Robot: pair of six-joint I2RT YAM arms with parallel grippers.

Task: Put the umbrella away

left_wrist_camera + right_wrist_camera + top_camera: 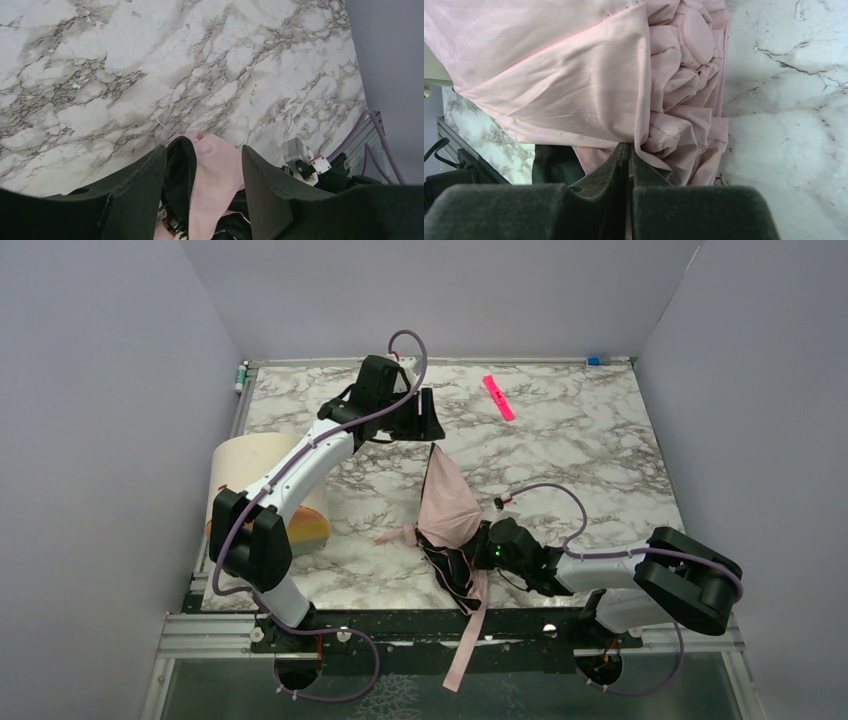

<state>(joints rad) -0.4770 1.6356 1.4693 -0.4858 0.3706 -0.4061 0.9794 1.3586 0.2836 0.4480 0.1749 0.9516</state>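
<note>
The umbrella (447,505) is a loose heap of pale pink fabric with black lining near the table's front middle, one corner raised toward the back. Its pink strap (468,640) hangs over the front edge. My right gripper (480,546) is shut on a fold of the pink fabric, as the right wrist view shows (629,146). My left gripper (418,422) is open just behind the raised corner. In the left wrist view the fabric (215,165) lies between its spread fingers (150,175), touching neither that I can see. The shaft and handle are hidden.
A cream cylinder (262,472) with an orange end (310,530) lies at the left, under the left arm. A bright pink strip (498,397) lies at the back. Grey walls close in the back and both sides. A metal rail (400,635) runs along the front.
</note>
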